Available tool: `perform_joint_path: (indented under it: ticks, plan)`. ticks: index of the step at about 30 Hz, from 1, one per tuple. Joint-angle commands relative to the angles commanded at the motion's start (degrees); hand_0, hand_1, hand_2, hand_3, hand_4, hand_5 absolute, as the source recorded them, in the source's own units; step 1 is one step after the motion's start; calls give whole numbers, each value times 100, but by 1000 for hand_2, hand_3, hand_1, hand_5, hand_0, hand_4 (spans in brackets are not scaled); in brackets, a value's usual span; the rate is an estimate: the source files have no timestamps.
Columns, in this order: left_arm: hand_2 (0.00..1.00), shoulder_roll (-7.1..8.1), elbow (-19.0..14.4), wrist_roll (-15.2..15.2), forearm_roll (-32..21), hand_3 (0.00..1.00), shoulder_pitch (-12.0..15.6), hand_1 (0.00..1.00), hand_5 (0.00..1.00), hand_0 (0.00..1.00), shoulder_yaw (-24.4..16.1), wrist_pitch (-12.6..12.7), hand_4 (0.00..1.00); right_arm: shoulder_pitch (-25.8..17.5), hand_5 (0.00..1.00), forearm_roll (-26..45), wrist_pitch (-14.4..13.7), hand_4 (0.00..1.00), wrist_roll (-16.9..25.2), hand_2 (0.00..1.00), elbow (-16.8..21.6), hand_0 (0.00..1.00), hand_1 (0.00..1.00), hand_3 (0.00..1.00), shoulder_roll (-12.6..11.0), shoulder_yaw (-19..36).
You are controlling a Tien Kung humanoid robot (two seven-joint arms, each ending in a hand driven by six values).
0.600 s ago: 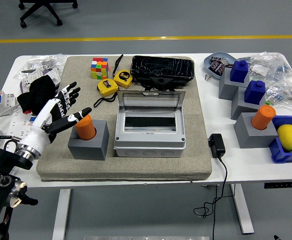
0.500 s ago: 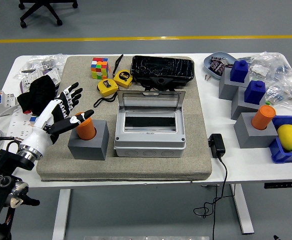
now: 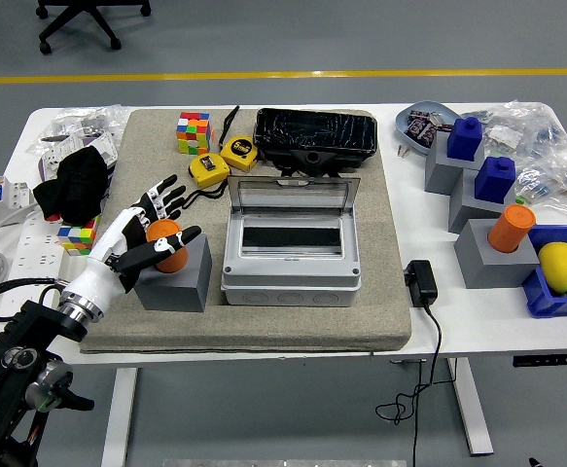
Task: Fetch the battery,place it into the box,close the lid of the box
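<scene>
My left hand [image 3: 152, 229] sits at about 9 o'clock on the grey mat [image 3: 380, 321], fingers spread, thumb across the front of the orange battery [image 3: 169, 243] and the other fingers behind it; nothing is clamped yet. The battery stands in its grey holder block [image 3: 178, 280], just beside the box. At the mat's centre I see the grey box [image 3: 293, 268], its clear lid [image 3: 293, 197] raised toward 12 o'clock. Out at 3 o'clock, a second orange cylinder [image 3: 512, 229] stands on another grey block [image 3: 487, 258].
</scene>
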Motion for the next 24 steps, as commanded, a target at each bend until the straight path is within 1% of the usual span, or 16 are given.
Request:
perform_joint_path:
  ticks: [2,3,8,9,14,15,20,21,24]
  plan:
    - [998,9,55,-18,53,996,-8,998,322,998,35,43,998,-7,961,-4,1,998,-6,795,0,940,827,803,1,3]
    - [998,5,77,-24,91,889,-4,998,315,998,49,63,998,-9,961,-3,1,998,-7,798,0,938,826,803,3,-1]
    - [998,-11,87,-60,193,889,5,998,315,998,88,148,998,-8,961,28,-1,998,9,798,0,938,826,803,3,-28]
    - [998,-8,83,-70,209,830,1,998,267,998,97,172,998,-7,961,32,-1,998,12,797,0,936,826,802,2,-28]
    - [998,2,63,-101,351,830,-21,998,267,998,115,337,998,-3,961,49,-4,998,21,797,0,936,826,802,1,-20]
    - [985,3,58,-101,403,769,-22,997,138,998,119,376,998,-4,963,57,-5,998,24,796,0,934,826,802,1,-20]
    - [985,1,49,-54,759,769,-31,997,138,998,144,519,998,-4,963,88,-11,998,38,796,0,934,826,802,1,-20]
    - [953,1,46,-43,801,764,-33,956,2,920,148,524,998,-4,966,95,-12,998,41,796,0,936,824,801,1,-24]
    - [953,8,39,-25,830,764,-38,956,2,920,190,533,998,-5,966,98,-14,998,45,796,0,936,824,801,0,-28]
